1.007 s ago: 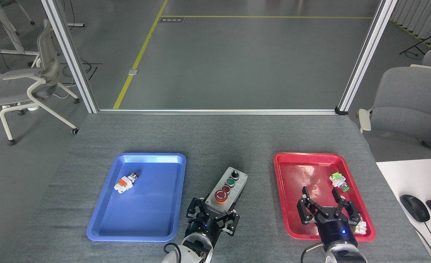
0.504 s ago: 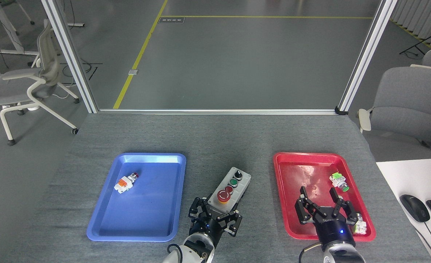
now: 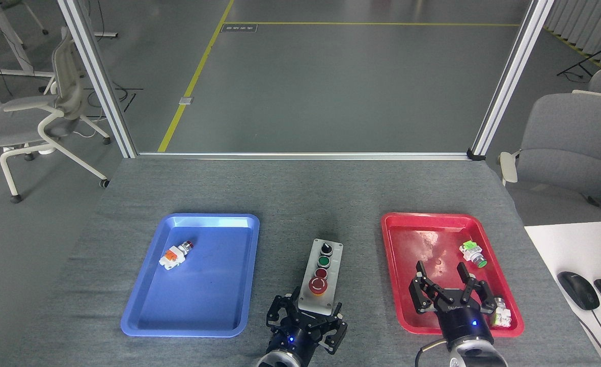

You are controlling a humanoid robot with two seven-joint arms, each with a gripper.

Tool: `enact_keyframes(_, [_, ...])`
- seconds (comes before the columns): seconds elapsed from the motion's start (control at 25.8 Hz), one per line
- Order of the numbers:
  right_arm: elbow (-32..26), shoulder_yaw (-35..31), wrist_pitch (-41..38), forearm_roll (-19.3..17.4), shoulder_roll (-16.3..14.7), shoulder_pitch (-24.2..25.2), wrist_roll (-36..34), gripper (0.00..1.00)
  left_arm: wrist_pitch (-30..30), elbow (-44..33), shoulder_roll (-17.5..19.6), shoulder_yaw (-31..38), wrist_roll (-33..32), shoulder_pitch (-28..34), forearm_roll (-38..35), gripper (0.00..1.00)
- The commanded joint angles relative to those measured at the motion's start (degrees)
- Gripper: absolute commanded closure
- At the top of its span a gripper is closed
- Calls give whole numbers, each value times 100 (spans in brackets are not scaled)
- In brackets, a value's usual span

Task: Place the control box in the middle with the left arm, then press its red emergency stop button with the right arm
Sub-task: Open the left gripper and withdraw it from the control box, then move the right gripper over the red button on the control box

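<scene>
The left pincer point(image 3: 306, 317) is open around the near end of the grey rectangular control box point(image 3: 322, 276), which lies on the grey felt worktop point(image 3: 290, 199) between the blue plastic tray point(image 3: 142, 316) and red plastic tray point(image 3: 389, 265). Its round red emergency stop button point(image 3: 318, 285) sits nearest the robot. The right pincer point(image 3: 444, 282) hangs wide open over the red tray.

The desk point(image 3: 300, 199) is mottled grey. A blue tray point(image 3: 147, 306) lies toward its left edge, a red tray point(image 3: 397, 285) toward its right. The grey box point(image 3: 321, 300) carries black, green and red buttons, then a red stop button point(image 3: 318, 286) on a yellow ring. Both tools are black with blue lights.
</scene>
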Motion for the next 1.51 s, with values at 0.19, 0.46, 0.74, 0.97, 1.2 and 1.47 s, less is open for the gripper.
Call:
enact_keyframes(0.19, [-2, 14, -164, 8, -23, -3, 2, 31, -25, -777, 763, 382, 50, 472, 69, 1])
enact_keyframes(0.46, [-2, 14, -639, 149, -49, 5, 2, 73, -245, -2288, 1633, 1191, -2, 1087, 104, 1])
enact_keyframes(0.74, [-2, 146, -1158, 219, -49, 14, -25, 100, -1607, -3185, 1905, 3546, -11, 1676, 209, 1])
enact_keyframes(0.97, [-11, 524, -1281, 219, 74, 14, -16, 100, -1326, -2596, 1765, 3995, -11, 876, 649, 1])
enact_keyframes(1.2, [-20, 840, -1281, 492, 267, 14, -7, 100, -833, -1717, 1765, 3977, 59, 261, 649, 1])
enact_keyframes(1.47, [-11, 1376, -885, 799, 513, -12, 2, 100, -851, -1752, 1756, 3951, 244, 279, 640, 1])
